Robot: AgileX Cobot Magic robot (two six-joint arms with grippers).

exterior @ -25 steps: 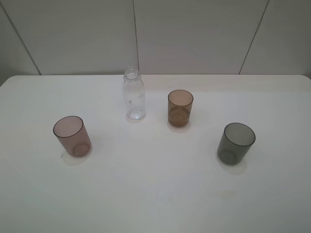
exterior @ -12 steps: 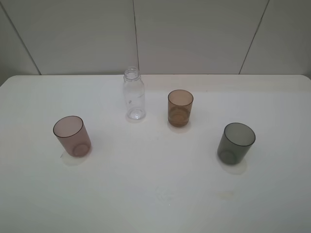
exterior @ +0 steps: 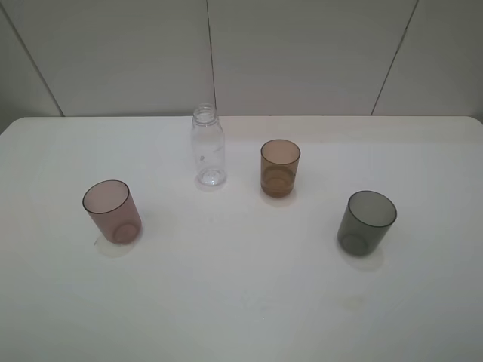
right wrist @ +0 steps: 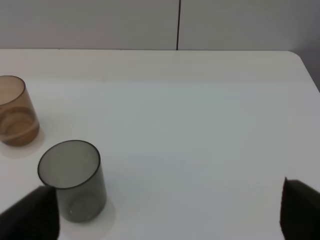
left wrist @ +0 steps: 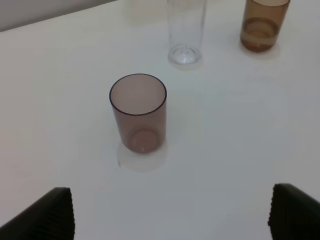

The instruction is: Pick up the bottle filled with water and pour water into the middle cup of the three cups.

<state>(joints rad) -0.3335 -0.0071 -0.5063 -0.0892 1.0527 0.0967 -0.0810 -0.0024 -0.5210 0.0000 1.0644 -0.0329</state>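
White table [exterior: 241, 302]: bottle [exterior: 207, 147] beside amber cup [exterior: 280, 168], nothing between.

A broad, smooth white table [exterior: 241, 302] with rounded far corners fills most of the view. Behind it rises a pale grey panelled wall [exterior: 302, 53], split by thin dark seams, one upright and others slanting.

left end effector [left wrist: 170, 212] w/ matte black fingertips, blunt wedge shape, right end effector [right wrist: 167, 215] same black tips
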